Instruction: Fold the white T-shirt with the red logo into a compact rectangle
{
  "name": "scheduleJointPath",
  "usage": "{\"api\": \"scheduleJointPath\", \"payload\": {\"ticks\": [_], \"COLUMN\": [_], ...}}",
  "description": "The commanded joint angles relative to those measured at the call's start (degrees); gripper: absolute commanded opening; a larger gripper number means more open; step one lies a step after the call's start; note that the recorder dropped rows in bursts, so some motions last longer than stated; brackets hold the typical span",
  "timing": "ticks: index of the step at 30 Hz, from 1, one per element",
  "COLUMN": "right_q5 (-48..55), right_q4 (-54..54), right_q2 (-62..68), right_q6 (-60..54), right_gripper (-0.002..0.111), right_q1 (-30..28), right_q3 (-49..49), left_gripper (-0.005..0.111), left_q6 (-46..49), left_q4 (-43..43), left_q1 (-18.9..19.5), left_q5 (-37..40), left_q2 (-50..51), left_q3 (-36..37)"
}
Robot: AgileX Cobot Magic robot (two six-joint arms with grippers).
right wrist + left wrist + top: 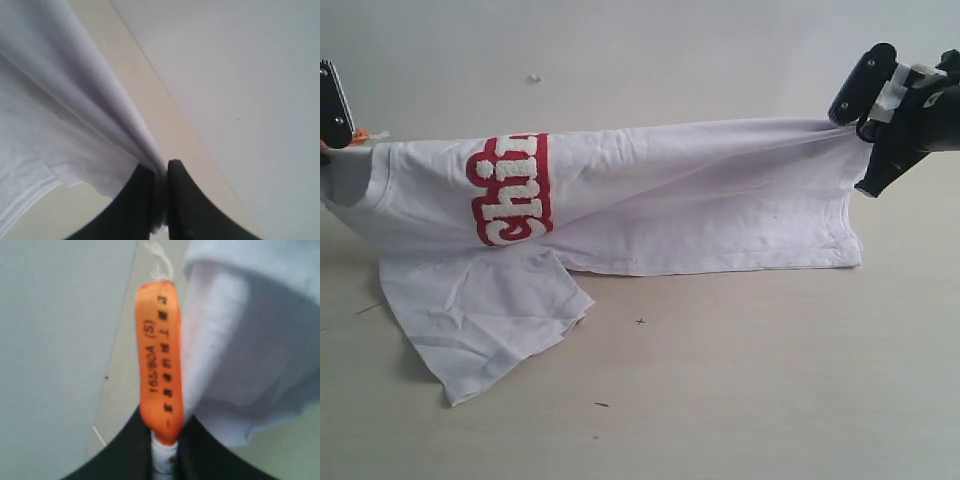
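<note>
The white T-shirt (680, 200) hangs stretched sideways between my two grippers, folded lengthwise, its lower edge and one sleeve (480, 320) resting on the table. The red logo (510, 190) runs vertically near the collar end, only partly visible. At the far left, my left gripper (332, 125) is shut on the collar beside the orange neck tag (160, 360); white fabric (240, 340) shows pinched in this gripper (164, 440). My right gripper (850, 125) at the upper right is shut on the bunched hem end (60, 115), cloth clamped in its closed jaws (161, 172).
The pale wooden table (770, 400) extends in front of the shirt, with a few small dark specks (640, 321). A light grey wall (670, 50) rises behind the table's back edge.
</note>
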Motion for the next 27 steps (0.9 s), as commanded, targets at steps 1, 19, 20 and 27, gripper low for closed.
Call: {"api": "scheduleJointPath", "payload": {"ticks": [1, 19, 20, 27], "right_q5": [-8.1, -20.0, -17.7, -1.0], "right_q4": [-0.3, 21.8, 24.4, 33.3], "right_q2": [1.3, 1.3, 1.3, 1.6], "right_q6": [-0.6, 1.2, 1.2, 1.2], "right_gripper": [0.0, 0.053, 0.053, 0.017], "right_q1": [-0.6, -0.6, -0.6, -0.6], "right_q3": [0.1, -5.1, -6.1, -10.1], "left_gripper": [0.033, 0.056, 0.056, 0.022], "left_q6": [0.0, -8.2, -8.8, -31.0], "left_q4": [0.5, 0.1, 0.1, 0.1], "left_q1": [1.1, 2.3, 2.3, 2.0], "left_q5": [-6.1, -9.0, -8.5, -5.7], "left_q2": [1.2, 1.6, 1.6, 1.6], "left_q3": [-0.1, -0.1, -0.1, -0.1]}}
